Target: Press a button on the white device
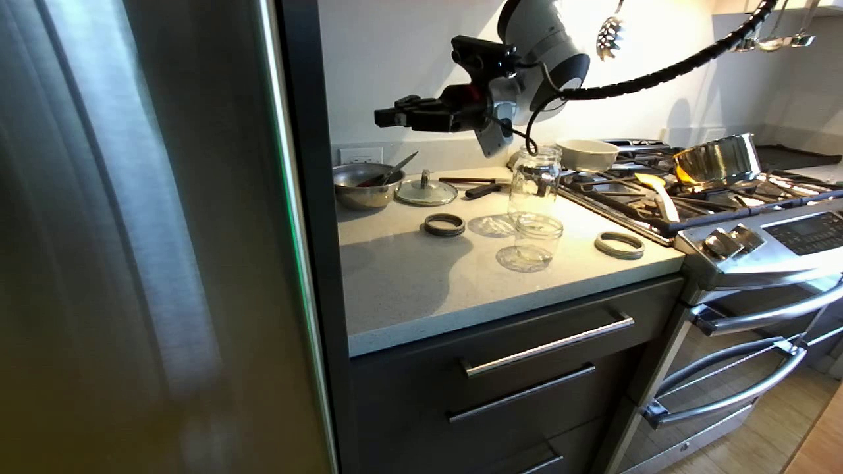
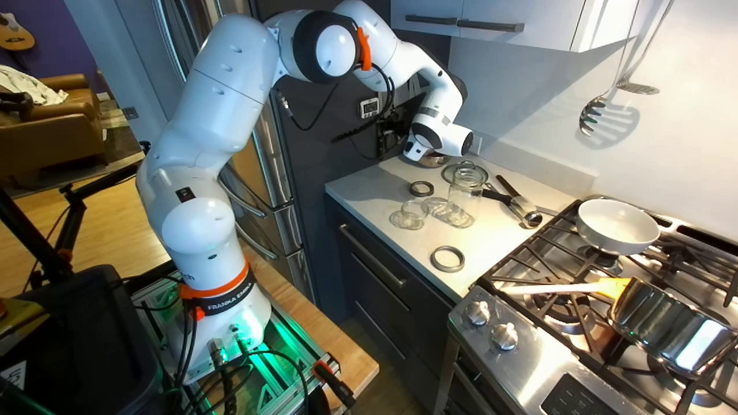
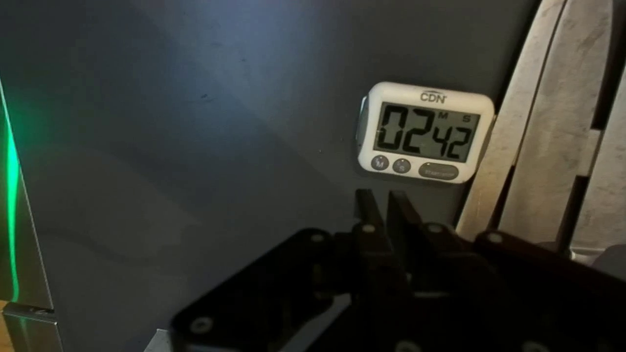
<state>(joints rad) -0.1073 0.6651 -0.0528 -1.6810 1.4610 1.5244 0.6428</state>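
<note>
The white device is a CDN timer on a dark vertical panel. In the wrist view its display reads 02 42. Below the display are a round M button, a round S button and a wider start/stop button. The timer also shows on the panel in an exterior view. My gripper appears just below the timer's lower edge, with a narrow gap between its fingertips and nothing in it. It points toward the panel in an exterior view. The distance to the timer is unclear.
Metal blades hang right of the timer. Below the arm, the counter holds a metal bowl, a glass lid, a tall jar, a short jar and rings. A stove stands beside it.
</note>
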